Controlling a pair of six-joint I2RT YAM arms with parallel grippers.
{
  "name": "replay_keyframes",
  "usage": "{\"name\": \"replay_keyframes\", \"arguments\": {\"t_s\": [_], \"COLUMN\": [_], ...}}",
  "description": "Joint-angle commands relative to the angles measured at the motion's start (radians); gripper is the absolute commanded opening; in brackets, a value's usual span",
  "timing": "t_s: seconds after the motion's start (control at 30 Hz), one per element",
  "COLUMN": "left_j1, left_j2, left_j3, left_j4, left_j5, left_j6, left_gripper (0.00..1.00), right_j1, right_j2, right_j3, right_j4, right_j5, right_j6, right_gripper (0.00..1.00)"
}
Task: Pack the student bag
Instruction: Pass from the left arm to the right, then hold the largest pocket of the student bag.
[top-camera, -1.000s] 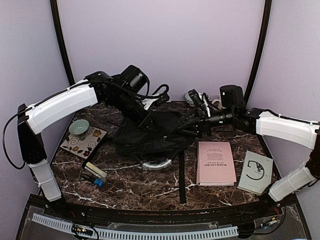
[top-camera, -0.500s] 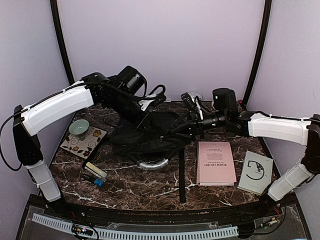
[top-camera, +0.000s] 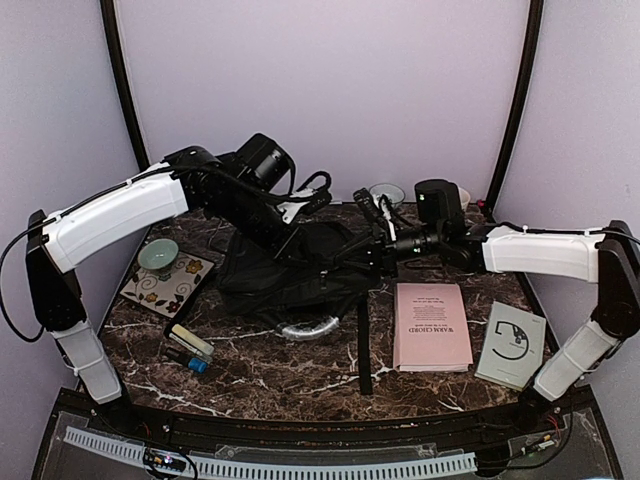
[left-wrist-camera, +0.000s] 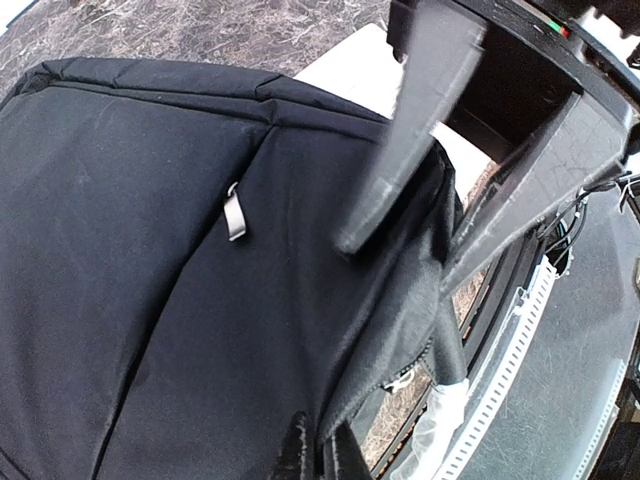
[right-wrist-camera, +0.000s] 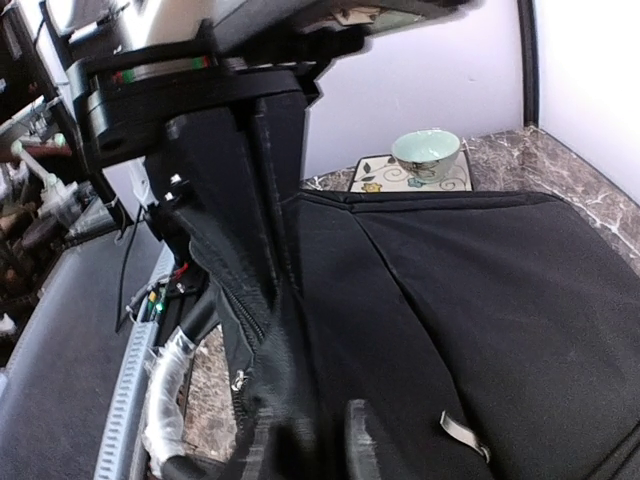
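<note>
Reaching further left than a second ago, the right arm is bringing the right tool (right-wrist-camera: 315, 445) against the raised lip of the student bag (top-camera: 290, 275), and a pale bowl (top-camera: 386, 192) at the back of the counter (top-camera: 270, 375), half hidden before, is showing clear behind it. The left arm is barely shifting; the left tool (left-wrist-camera: 322, 456) is staying clenched on the bag's open edge, holding that cloth up. The bag is lying mid-counter between the two arms, its silvery loop handle (top-camera: 305, 328) pointing toward the near edge, and both tools are meeting close together at its upper right side. From above I'm seeing what the wrist cameras are mostly missing: a pink book (top-camera: 432, 325) and a grey booklet (top-camera: 511, 345) lying right of the bag. The left wrist view is showing the right tool's fingers (left-wrist-camera: 400, 150) standing apart on either side of the lip; whether they are pressing the cloth I cannot tell. Both wrist views are catching the zipper (right-wrist-camera: 252, 330) running along that lip.
</note>
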Motion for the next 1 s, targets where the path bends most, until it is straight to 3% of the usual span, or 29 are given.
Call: {"name": "replay_keyframes", "arguments": {"t_s": [0.0, 0.1, 0.27, 0.3, 0.4, 0.53, 0.73, 0.97], "left_j1": [-0.012, -0.012, -0.018, -0.020, -0.027, -0.029, -0.059, -0.137], "left_j2": [-0.072, -0.064, -0.020, -0.011, -0.007, -0.059, -0.180, -0.319], "left_j3": [0.006, 0.008, 0.101, 0.132, 0.217, 0.250, 0.183, -0.106], "left_j4": [0.067, 0.082, 0.052, 0.034, -0.025, -0.063, -0.143, -0.034], "left_j5": [0.000, -0.039, -0.226, -0.270, -0.380, -0.415, -0.496, -0.484], "left_j6": [-0.010, -0.014, -0.068, -0.087, -0.150, -0.251, -0.440, -0.623], "left_gripper": [0.00, 0.00, 0.04, 0.09, 0.38, 0.52, 0.52, 0.47], "right_j1": [0.006, 0.006, 0.010, 0.016, 0.052, 0.111, 0.134, 0.180], "right_j2": [0.008, -0.020, -0.075, -0.086, -0.104, -0.077, 0.035, 0.161], "right_j3": [0.003, -0.002, 0.000, 0.000, 0.006, 0.045, 0.191, 0.348], "right_j4": [-0.024, -0.051, -0.100, -0.102, -0.069, 0.020, -0.012, -0.069], "right_j5": [-0.018, -0.012, 0.092, 0.115, 0.173, 0.265, 0.428, 0.419], "right_j6": [0.001, -0.006, 0.079, 0.103, 0.160, 0.238, 0.327, 0.354], "right_gripper": [0.11, 0.00, 0.00, 0.00, 0.00, 0.00, 0.00, 0.00]}}
